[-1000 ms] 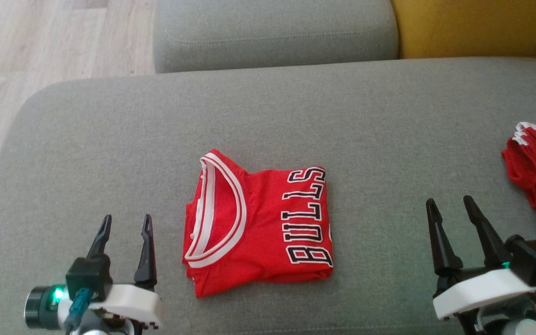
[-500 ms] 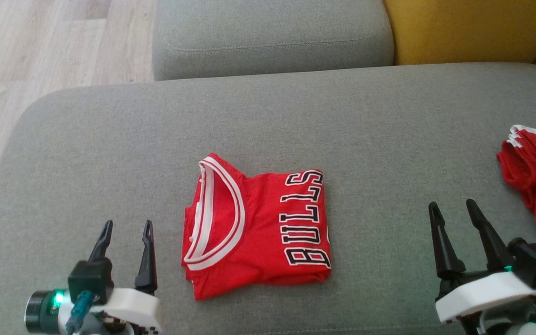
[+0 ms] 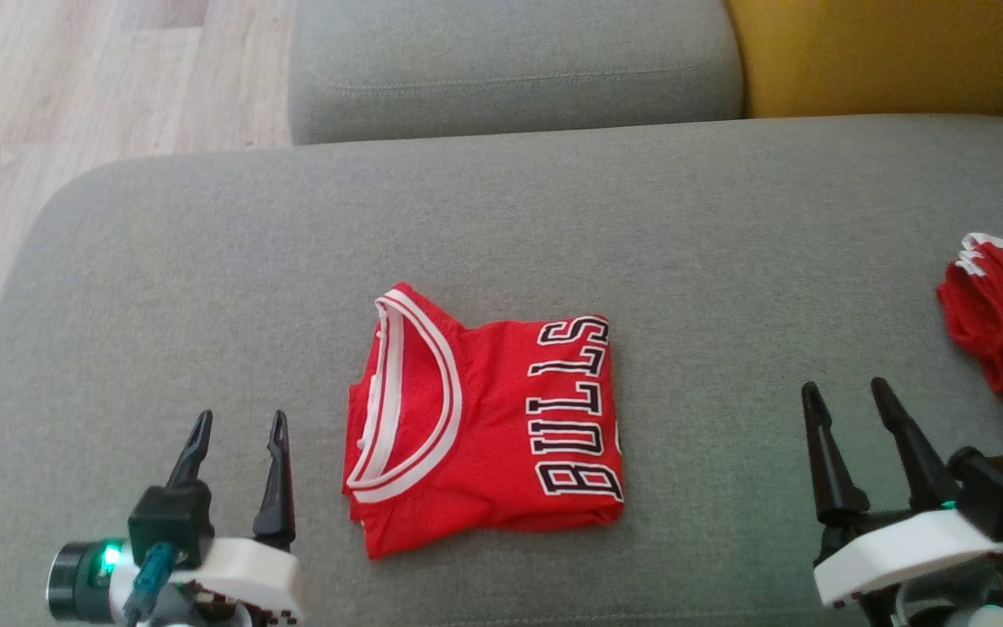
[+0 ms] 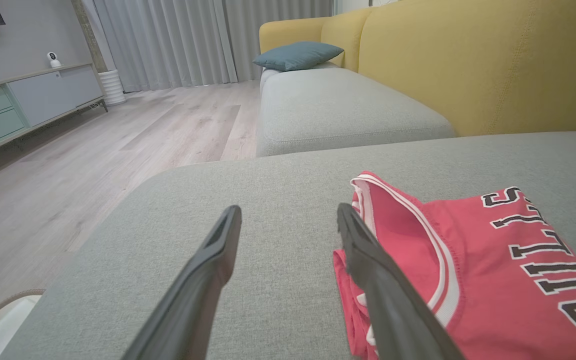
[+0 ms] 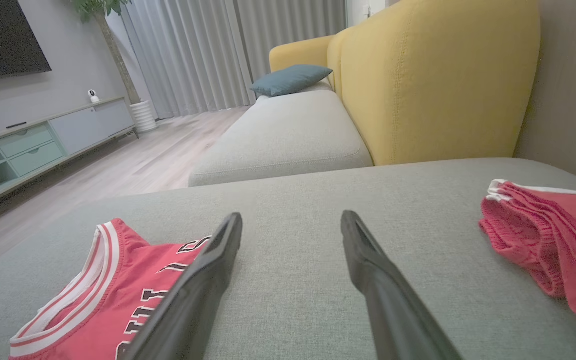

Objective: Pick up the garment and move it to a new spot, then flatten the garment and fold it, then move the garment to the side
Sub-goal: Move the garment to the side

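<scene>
The left tool (image 3: pixel 240 418) hovers just left of the folded jersey (image 3: pixel 484 418), the right tool (image 3: pixel 844 386) well right; both parted, empty. Wrist views reveal curtains (image 4: pixel 168 40).

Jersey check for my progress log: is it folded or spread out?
Folded. The jersey lies as a compact rectangle on the grey cushion, with stacked layers showing at its collar edge.
</scene>
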Controlling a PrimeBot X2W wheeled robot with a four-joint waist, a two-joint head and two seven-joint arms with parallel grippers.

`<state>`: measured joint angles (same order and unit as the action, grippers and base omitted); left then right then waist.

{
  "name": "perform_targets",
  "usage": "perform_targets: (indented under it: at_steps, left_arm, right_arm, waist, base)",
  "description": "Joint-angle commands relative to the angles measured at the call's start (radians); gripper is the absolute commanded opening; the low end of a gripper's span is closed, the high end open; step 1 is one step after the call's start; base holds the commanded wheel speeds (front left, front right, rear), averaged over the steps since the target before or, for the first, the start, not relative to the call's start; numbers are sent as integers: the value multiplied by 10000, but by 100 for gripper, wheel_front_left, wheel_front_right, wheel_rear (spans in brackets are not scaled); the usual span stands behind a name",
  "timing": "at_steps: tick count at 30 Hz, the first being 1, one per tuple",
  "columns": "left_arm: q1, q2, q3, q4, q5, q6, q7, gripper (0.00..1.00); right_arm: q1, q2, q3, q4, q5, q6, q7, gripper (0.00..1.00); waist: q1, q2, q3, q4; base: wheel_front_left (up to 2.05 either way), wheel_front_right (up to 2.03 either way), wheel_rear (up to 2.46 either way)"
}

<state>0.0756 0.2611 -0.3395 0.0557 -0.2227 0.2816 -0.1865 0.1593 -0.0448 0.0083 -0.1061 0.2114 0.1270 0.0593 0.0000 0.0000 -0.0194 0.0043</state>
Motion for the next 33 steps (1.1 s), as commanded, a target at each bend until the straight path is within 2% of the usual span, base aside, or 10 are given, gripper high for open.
perform_targets:
  at_steps: [1,6,10,21,27,28,29,30,33]
  left_arm:
    - [-647,224,389,-376,5,46,-83,100]
    - [-1076,185,318,-397,46,-33,-205,100]
    - [-1454,48,261,-387,76,-68,-382,100]
    - [-2369,-415,41,-61,274,-266,-720,100]
    - [-2524,-560,59,-2,392,-384,-748,100]
    - [-2513,-572,85,-24,415,-393,-749,100]
    - [-2497,-584,111,-44,435,-403,-749,100]
    - [-2479,-593,142,-67,455,-410,-750,100]
    - [-2396,-601,244,-131,532,-402,-751,100]
  right_arm:
    - [-272,-55,242,-279,46,37,29,100]
    - [-611,-55,532,140,8,37,200,100]
    - [-1171,-55,897,978,89,37,337,100]
    - [-3285,-55,1734,5137,679,37,179,100]
    - [-4068,-55,2055,6939,1164,37,340,100]
    - [-4143,-55,2161,7143,1249,37,438,82]
    - [-4205,-55,2273,7285,1358,37,501,30]
    - [-4257,-55,2373,7378,1445,37,532,0]
    - [-4370,-55,2558,7379,1437,37,400,0]
  waist:
    - [0,0,59,70]
    - [0,0,422,459]
    - [0,0,832,891]
    - [0,0,1567,2102]
    - [0,0,1641,2430]
    - [0,0,1642,2444]
    - [0,0,1648,2450]
    - [0,0,1656,2441]
    - [0,0,1673,2311]
  base:
    - [0,0,0]
    - [0,0,0]
    - [0,0,0]
    - [0,0,0]
    - [0,0,0]
    - [0,0,0]
    - [0,0,0]
    - [0,0,0]
    - [0,0,0]
